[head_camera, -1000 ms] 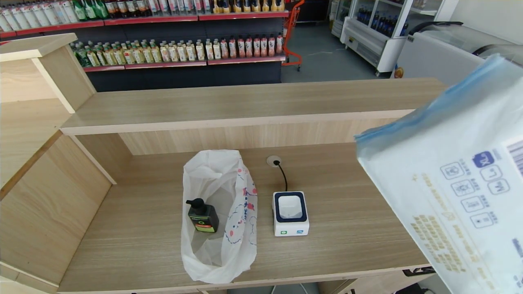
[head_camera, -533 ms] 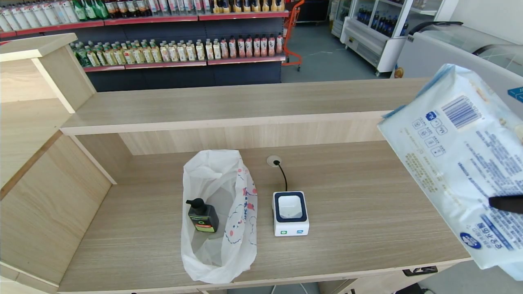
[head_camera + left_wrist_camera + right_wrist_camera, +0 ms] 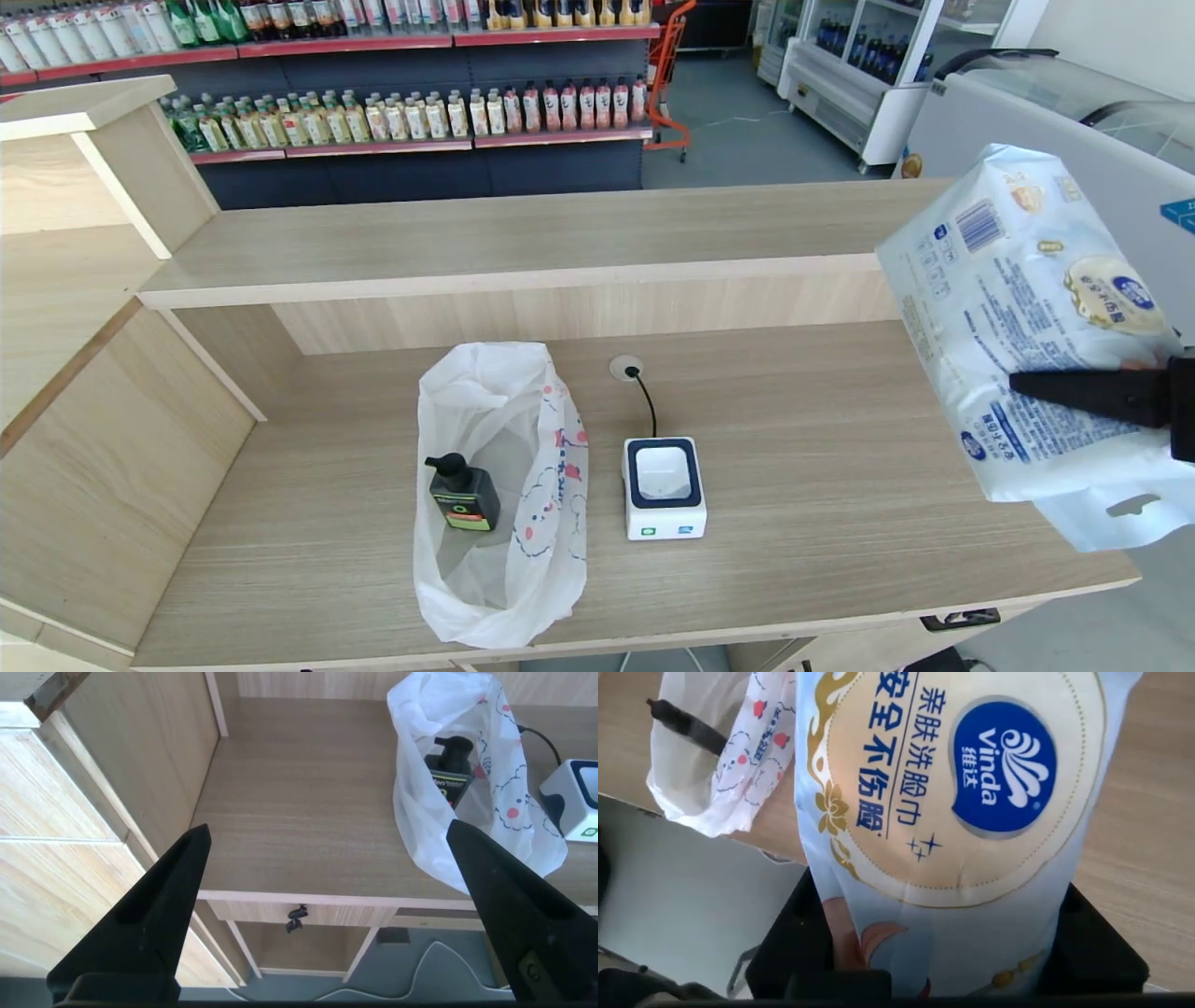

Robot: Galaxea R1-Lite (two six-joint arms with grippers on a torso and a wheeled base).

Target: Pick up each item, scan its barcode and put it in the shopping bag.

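**Missed Scan Looming**

Head view: the right gripper (image 3: 1083,396) is pinching the tissue pack (image 3: 1018,308) well apart from the scanner (image 3: 664,485), with the barcode (image 3: 978,224) facing upward.
Left wrist: the left gripper (image 3: 327,835) is hanging spread near the shopping bag (image 3: 467,812).
Right wrist: the soft wrap is bulging and probably risking a slip.

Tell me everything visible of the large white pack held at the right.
The pack is pillow-shaped, wrapped in glossy white film with blue print, a barcode near its top and a round blue emblem. A pale blue handle flap with a cut-out hangs below. It is tilted in the air, clamped by the right end effector.
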